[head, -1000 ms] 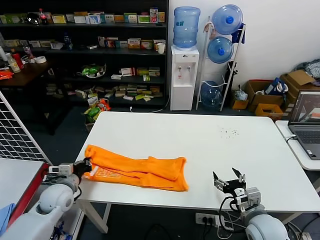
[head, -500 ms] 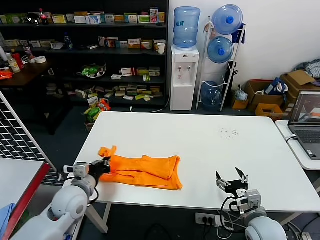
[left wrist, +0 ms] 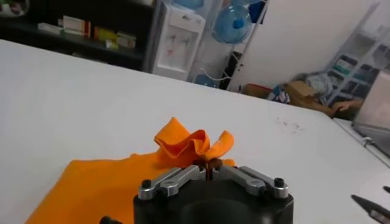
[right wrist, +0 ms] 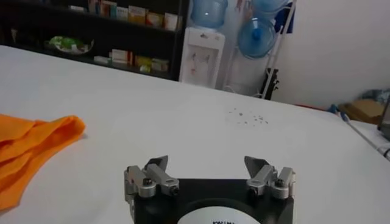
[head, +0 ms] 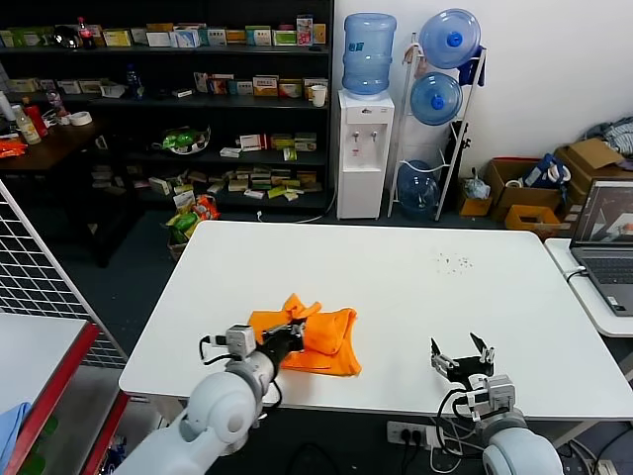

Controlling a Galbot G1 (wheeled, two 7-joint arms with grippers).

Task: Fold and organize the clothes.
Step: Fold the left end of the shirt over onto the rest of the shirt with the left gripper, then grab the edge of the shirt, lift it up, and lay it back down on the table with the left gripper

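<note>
The bright orange T-shirt lies bunched in a folded heap on the white table, near its front edge. My left gripper is shut on a pinched-up fold of the T-shirt and holds it over the heap. In the right wrist view the T-shirt shows only as an edge at the side. My right gripper is open and empty, low at the table's front edge, well apart from the shirt; its jaws stand wide.
A laptop sits on a side table at the right. A wire rack and a red-edged table with a light blue cloth stand at the left. Shelves, a water dispenser and boxes stand behind.
My left gripper has carried the shirt's left end rightward over the rest, folding the long spread shirt into a compact heap. The right gripper has barely moved.
</note>
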